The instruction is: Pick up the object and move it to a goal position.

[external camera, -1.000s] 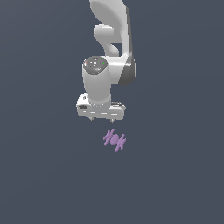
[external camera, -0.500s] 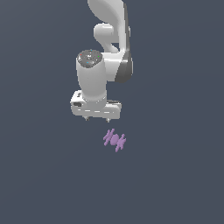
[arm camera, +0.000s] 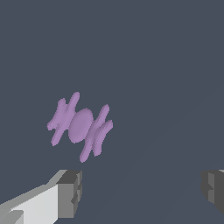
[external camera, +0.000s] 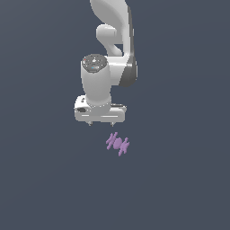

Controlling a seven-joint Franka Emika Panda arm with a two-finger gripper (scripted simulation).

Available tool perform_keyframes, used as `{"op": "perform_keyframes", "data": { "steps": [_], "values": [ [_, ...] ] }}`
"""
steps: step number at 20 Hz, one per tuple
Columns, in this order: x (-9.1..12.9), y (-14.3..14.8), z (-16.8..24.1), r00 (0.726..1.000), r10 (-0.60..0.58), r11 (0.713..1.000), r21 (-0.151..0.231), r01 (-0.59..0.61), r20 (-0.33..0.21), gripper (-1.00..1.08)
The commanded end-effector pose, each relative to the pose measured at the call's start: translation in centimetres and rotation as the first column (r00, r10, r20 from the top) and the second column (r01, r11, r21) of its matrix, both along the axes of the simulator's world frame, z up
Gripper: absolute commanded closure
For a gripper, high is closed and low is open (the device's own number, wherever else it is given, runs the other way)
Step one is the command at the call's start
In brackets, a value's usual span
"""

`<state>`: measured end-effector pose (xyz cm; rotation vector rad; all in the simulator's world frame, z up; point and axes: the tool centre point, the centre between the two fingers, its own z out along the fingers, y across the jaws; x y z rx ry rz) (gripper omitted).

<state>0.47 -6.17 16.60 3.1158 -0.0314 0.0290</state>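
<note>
The gripper (arm camera: 140, 190) has its fingers (arm camera: 70, 192) spread wide apart, holding nothing. Just beyond the fingertips, off the gap between them, lies the object (arm camera: 80, 126) on the floor (external camera: 179, 179). This looks like the approach step; next, the gripper must centre over the object, descend and close.

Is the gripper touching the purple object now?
Apart. The wrist view shows bare floor between the object and the open gripper; the object lies outside the two fingertips.
</note>
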Motion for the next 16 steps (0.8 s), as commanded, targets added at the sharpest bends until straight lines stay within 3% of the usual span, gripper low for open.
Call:
{"op": "perform_keyframes", "data": {
  "steps": [1, 8, 16],
  "values": [
    [0.1, 0.3, -0.4, 0.999, 0.042, 0.999, -0.002, -0.042, -0.003, -0.92],
    [0.6, 1.3, -2.0, 0.976, 0.219, 0.976, -0.006, -0.219, -0.014, -0.92],
    [1.2, 2.9, -4.3, 0.888, 0.460, 0.888, -0.004, -0.460, -0.028, -0.92]
  ]
}}
